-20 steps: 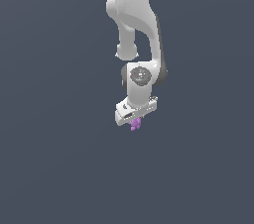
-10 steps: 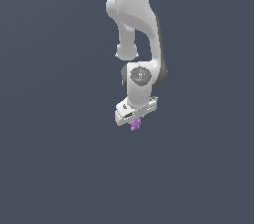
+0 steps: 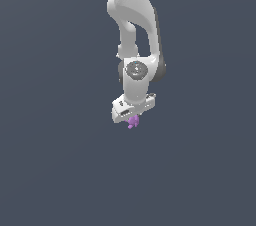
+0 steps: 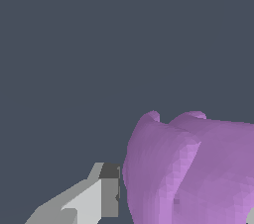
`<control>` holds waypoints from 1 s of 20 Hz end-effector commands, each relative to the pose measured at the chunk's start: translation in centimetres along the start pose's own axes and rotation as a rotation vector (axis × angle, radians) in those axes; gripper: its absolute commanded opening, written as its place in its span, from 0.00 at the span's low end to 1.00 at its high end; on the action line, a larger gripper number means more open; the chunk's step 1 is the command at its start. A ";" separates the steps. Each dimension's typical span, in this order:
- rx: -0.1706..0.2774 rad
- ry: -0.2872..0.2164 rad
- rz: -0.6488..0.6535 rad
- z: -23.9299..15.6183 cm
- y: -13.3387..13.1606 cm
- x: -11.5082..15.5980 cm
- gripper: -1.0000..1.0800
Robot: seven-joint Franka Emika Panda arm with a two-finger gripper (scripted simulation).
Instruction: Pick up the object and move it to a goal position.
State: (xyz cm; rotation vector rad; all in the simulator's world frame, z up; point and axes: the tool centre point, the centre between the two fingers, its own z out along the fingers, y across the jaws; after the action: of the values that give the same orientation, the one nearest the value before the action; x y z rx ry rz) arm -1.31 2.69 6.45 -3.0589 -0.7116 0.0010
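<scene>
Open grey space surrounds the pincer (image 3: pixel 133 118) on all sides; nothing obstructs.

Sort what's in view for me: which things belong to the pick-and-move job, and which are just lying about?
Belongs to the job:
- purple lumpy object, pressed against one pincer finger
- pincer, closed around the object
- white arm

Just lying about:
- nothing shows; only plain dark grey background, and no goal marker is in view

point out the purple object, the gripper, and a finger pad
purple object (image 3: pixel 132 121): exterior view, on its lumpy body below the gripper.
gripper (image 3: pixel 133 117): exterior view, between the fingertips, shut on the purple object.
finger pad (image 4: pixel 109 191): wrist view, on the dark grey pad face touching the purple object.
</scene>
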 end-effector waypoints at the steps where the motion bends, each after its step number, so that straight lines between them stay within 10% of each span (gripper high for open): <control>1: -0.001 0.001 0.001 -1.1 0.7 -0.8 0.00; 20: 0.002 0.003 0.002 -17.5 10.5 -12.0 0.00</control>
State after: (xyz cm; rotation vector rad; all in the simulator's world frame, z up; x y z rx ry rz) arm -6.90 -10.85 22.43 -3.0584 -0.7081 -0.0024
